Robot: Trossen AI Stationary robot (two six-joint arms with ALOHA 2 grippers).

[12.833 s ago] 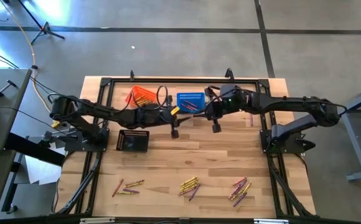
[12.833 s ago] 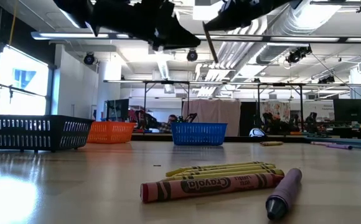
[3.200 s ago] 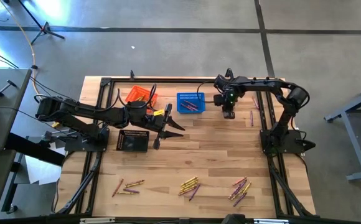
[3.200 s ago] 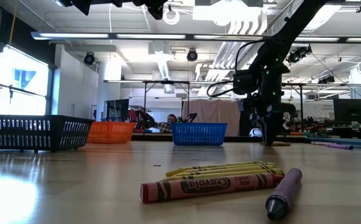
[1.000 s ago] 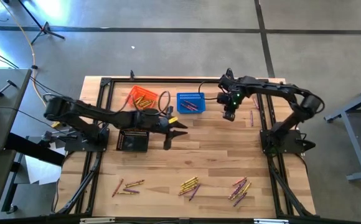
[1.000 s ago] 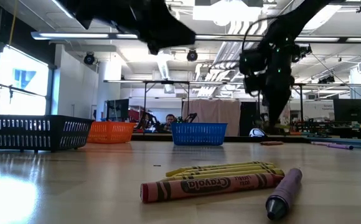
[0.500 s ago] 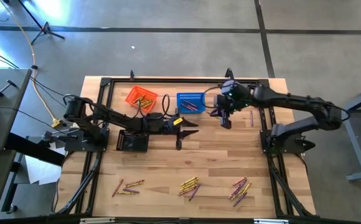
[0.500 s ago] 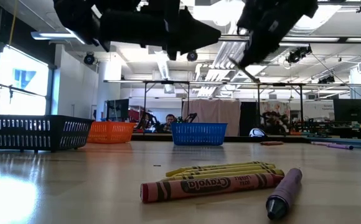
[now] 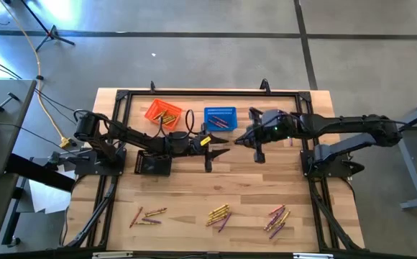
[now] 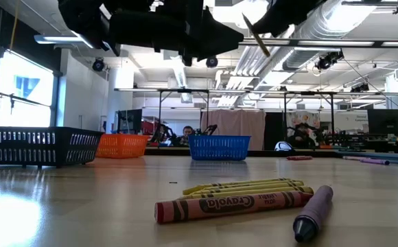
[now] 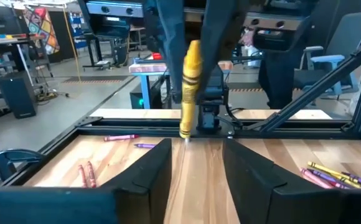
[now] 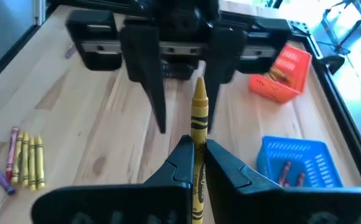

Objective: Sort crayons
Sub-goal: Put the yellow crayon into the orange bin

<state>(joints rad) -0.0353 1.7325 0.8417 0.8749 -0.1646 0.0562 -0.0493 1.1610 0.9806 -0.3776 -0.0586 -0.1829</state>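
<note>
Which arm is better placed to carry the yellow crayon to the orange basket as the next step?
Probably left. The right gripper holds the yellow crayon just in front of the open left gripper's fingers, and the orange basket lies on the left arm's side.

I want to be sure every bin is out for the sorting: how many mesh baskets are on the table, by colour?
Orange basket: 1
Blue basket: 1
Black basket: 1
Total: 3
</note>
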